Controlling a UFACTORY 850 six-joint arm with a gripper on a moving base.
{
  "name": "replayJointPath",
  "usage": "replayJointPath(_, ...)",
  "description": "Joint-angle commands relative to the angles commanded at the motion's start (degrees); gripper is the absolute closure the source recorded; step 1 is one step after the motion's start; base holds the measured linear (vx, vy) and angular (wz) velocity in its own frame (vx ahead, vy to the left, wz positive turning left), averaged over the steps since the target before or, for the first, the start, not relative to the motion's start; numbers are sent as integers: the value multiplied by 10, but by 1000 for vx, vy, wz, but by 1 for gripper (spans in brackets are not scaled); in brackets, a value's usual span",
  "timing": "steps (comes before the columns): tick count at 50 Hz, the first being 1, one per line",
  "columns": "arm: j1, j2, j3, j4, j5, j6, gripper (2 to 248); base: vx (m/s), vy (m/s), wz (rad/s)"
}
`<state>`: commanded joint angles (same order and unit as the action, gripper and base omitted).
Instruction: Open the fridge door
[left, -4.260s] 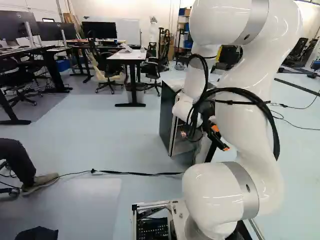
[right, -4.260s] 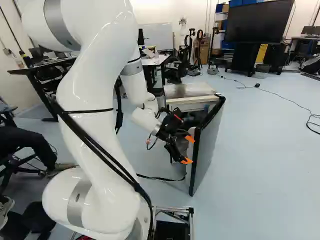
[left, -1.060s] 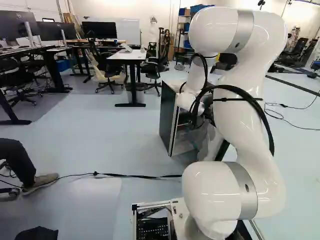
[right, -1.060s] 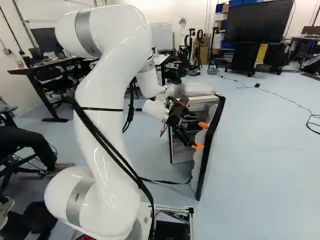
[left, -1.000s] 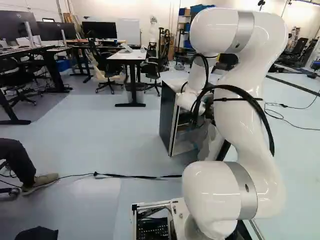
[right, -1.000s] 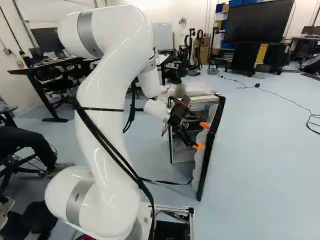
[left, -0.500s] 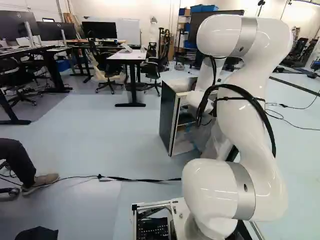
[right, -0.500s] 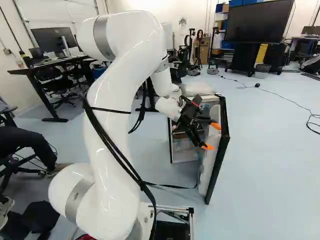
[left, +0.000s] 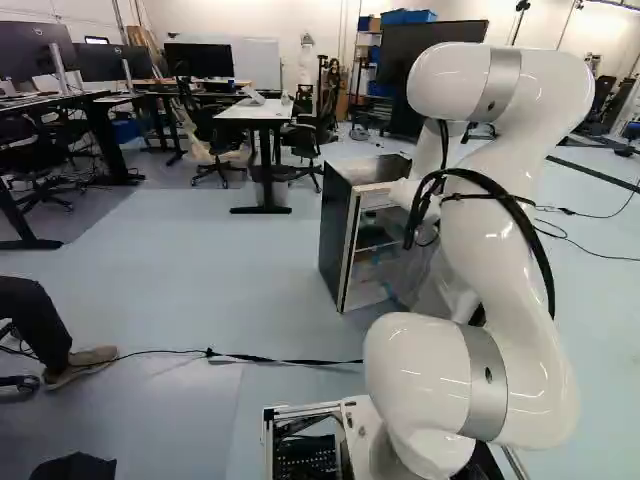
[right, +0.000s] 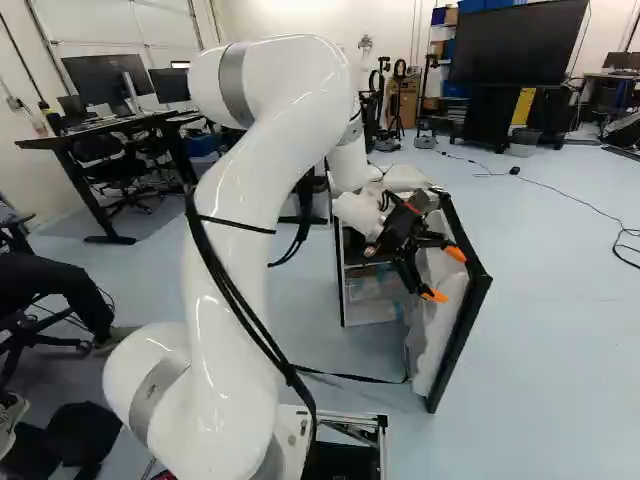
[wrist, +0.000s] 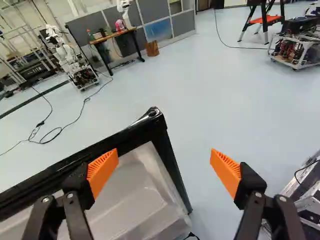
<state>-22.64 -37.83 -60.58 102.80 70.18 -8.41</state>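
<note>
Boxy dark-sided fridge (left: 336, 235), flat door (right: 436, 340) ajar with glossy black rim and smooth pale moulded lining, black gripper (right: 445, 275) spread wide on nothing, ribbed orange wedge pads (wrist: 102, 172); door corner ahead, between fingers; tally: one fridge, one door, one gripper, two pads.

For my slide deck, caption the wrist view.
An open hand with orange pads at the pale inside of a fridge door, another robot in the background.
</note>
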Motion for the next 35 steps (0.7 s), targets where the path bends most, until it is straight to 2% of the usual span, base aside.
replayJointPath(35, -75, -50, -95, 0, 0, 0, 3, 0, 0, 0)
